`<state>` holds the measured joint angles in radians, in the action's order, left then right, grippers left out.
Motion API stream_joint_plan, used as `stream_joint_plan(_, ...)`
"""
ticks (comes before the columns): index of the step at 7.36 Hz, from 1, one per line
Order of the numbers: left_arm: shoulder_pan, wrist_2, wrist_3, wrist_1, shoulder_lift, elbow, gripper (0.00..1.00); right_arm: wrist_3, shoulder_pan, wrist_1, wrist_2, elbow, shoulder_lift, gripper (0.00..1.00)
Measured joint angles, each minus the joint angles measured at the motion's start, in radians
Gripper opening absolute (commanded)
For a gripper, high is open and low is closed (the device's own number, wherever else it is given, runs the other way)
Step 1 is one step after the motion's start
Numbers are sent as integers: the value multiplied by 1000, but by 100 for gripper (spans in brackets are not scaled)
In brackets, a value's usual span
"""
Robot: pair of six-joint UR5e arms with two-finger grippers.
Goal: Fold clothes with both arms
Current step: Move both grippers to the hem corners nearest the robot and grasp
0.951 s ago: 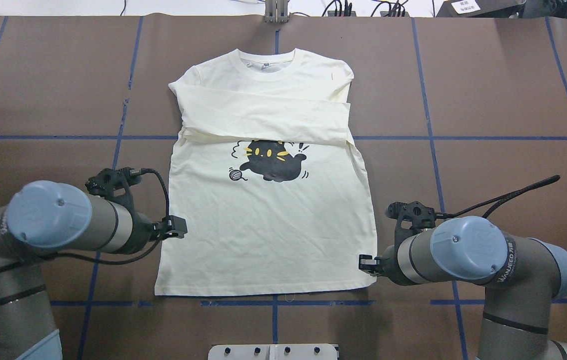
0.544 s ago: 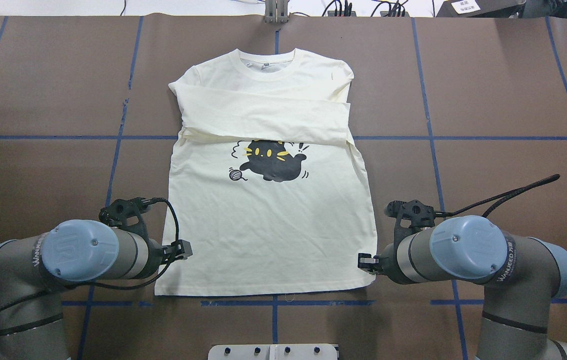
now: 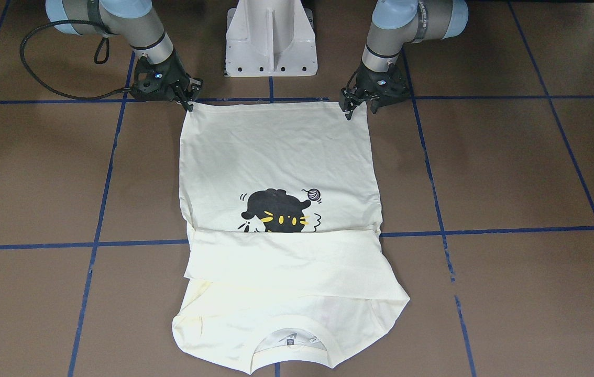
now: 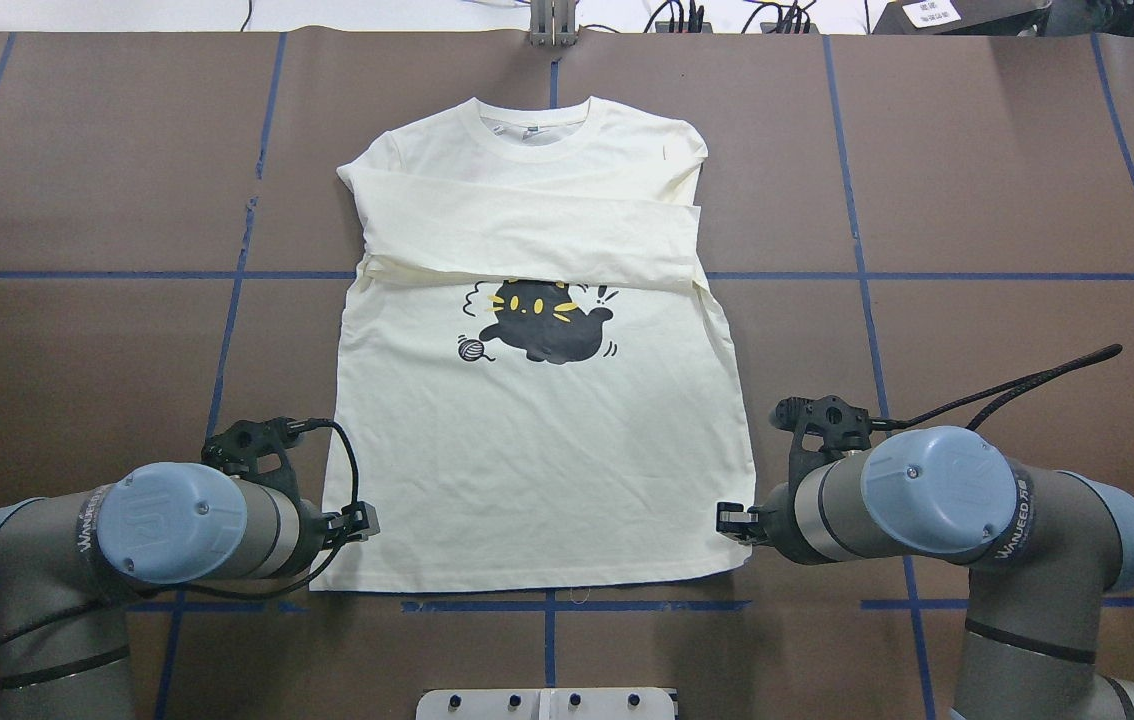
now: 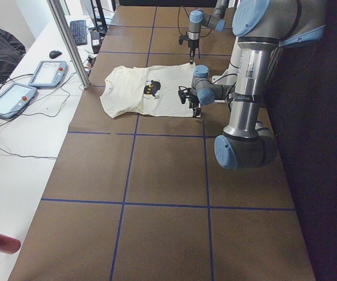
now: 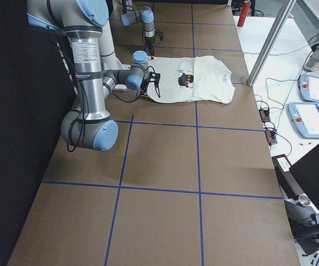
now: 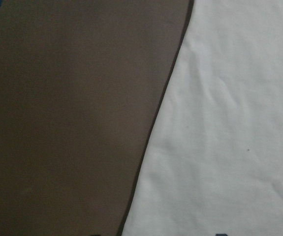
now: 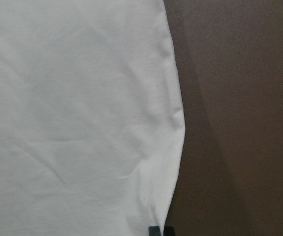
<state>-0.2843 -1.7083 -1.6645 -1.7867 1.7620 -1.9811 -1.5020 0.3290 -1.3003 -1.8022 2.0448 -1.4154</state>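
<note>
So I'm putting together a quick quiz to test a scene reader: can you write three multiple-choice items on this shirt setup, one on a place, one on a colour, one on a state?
1. Where on the shirt are the left pincer and the right pincer?
A) at the collar
B) at the two hem corners
C) over the print

2. What colour is the body of the cat print?
A) black
B) red
C) green

3. How do the sleeves lie?
A) spread out sideways
B) hanging off the table
C) folded across the chest

Answers:
1 B: the overhead view shows one at each bottom corner, nearest the robot.
2 A: the cat is black with yellow marks.
3 C: they cross the chest between collar and print.
</note>
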Motion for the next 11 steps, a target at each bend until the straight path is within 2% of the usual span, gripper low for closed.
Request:
stream_joint_plan(2,12,0,0,1,-12,0,75,0,3,0,0,0,1,0)
stream_joint_plan(5,27,-3,-2,1,-13,-5,62,0,7,0,0,0,0,0)
stream_joint_plan(6,29,-3,-3,1,-12,-5,57,0,9,-1,0,1,0,0)
stream_joint_plan(9,31,-5,-3,1,-12,-7,22,1,13,-1,-4,0,0,0)
stream_joint_plan(11,30,-5,-1,1,-12,-12,20,2,17,-1,-7,0,0,0)
